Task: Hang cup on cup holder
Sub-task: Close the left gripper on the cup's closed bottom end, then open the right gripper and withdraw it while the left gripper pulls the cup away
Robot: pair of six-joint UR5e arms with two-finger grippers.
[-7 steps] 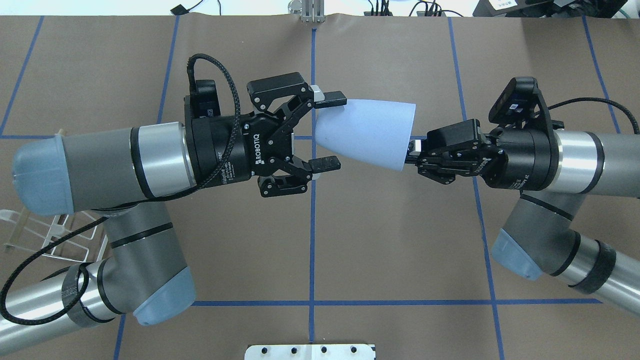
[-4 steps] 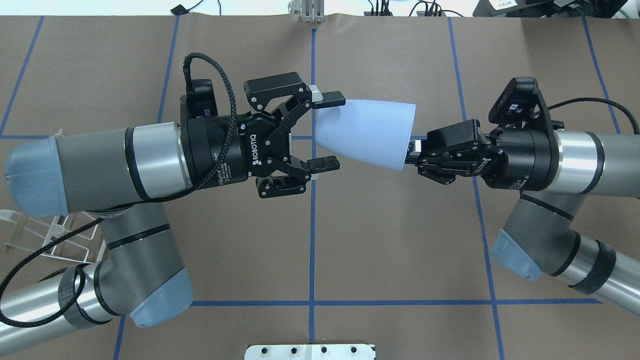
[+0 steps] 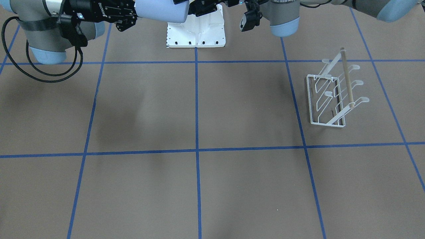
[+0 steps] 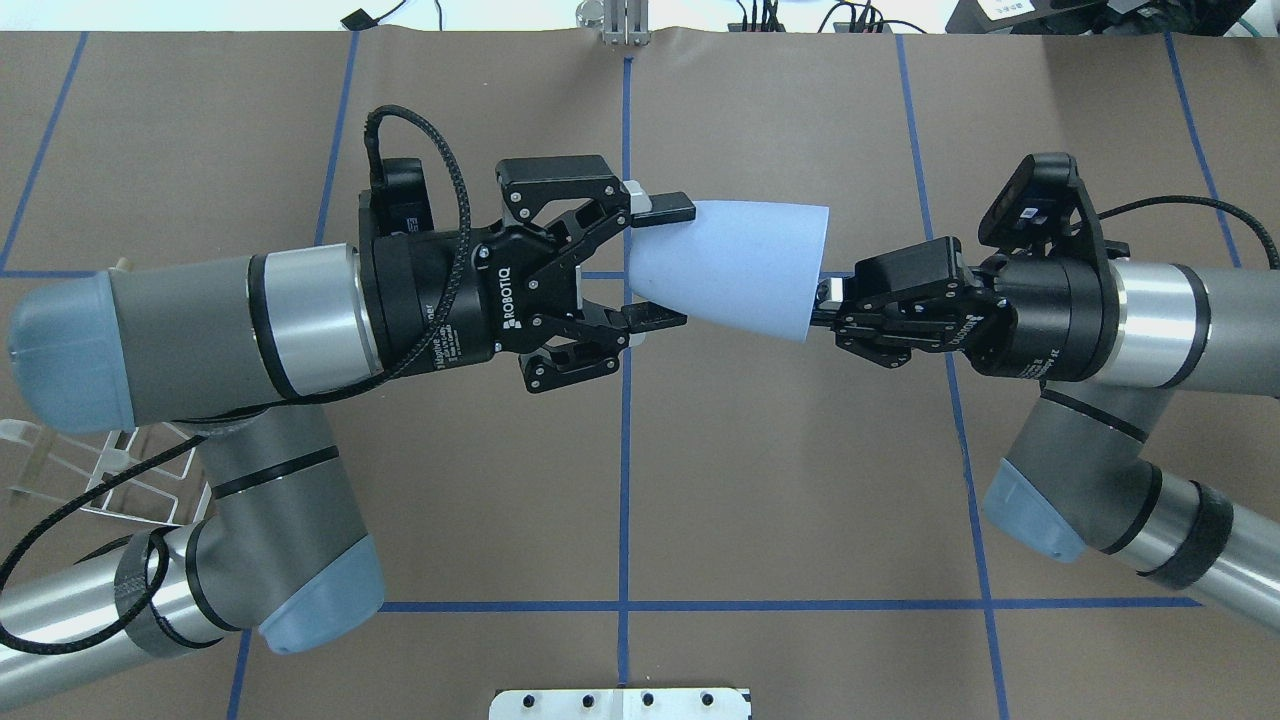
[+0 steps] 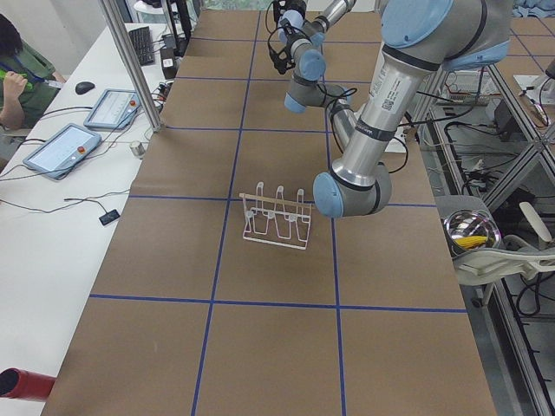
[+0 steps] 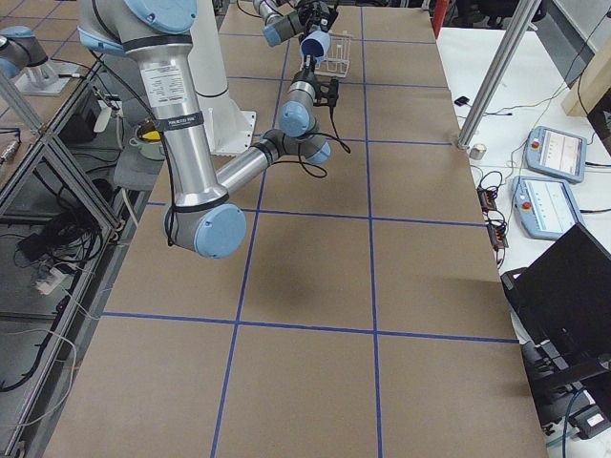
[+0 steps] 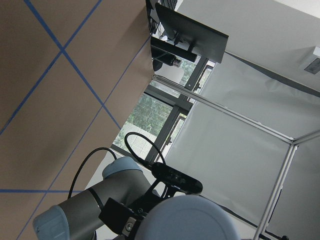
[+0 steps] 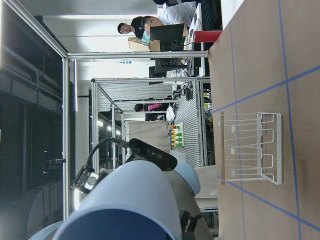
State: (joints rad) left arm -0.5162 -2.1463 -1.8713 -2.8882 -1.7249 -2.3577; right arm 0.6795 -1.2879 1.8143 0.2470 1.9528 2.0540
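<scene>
Holds the cup [image 4: 735,265] on its side in the air above the worktop [image 4: 800,480], wide rim towards the right jaws, which are pinched tight on the rim wall. Straddles the cup's narrow base with the left jaws, partly open: upper finger [image 4: 668,208] against the cup, lower finger [image 4: 655,319] just beside it. Has the cup holder [image 3: 348,83] standing on the worktop well apart, on the left arm's side. Shows only a corner of that rack from overhead, the rest hidden under the left arm. Crops the left jaws and part of the cup at the front view's top edge.
</scene>
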